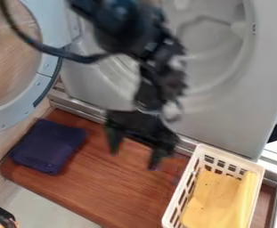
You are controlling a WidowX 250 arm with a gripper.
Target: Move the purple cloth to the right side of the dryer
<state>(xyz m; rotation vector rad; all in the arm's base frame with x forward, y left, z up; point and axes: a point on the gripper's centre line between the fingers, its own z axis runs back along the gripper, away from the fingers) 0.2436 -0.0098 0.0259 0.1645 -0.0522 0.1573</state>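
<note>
One dark purple, folded fabric cloth (pixel 48 147): and there it lies, on the left part of the reddish-brown wooden bench (pixel 111 191), well over to the left of the view.
Black two-finger tool (pixel 134 159): here it is over the middle of the bench, pointing down, fingers spread wide apart, nothing held between them, and the cloth off to its left, apart from it.
Black jointed robot arm (pixel 128 33): down it comes from the top edge, right across the front of the dryer, with a black flexible cable (pixel 51 50) looping out to the left.
Pale grey metal dryer (pixel 221 127): standing behind the bench, its round opening partly behind the arm.
Round, pale-rimmed door (pixel 42 80): wide open on the left, above the cloth, wood grain showing inside its rim.
Cream slotted plastic basket (pixel 182 191): over on the right it sits, at that end of the bench, near the tool.
Yellow fabric cloth (pixel 215 198): tucked inside the basket, lying along its length.
</note>
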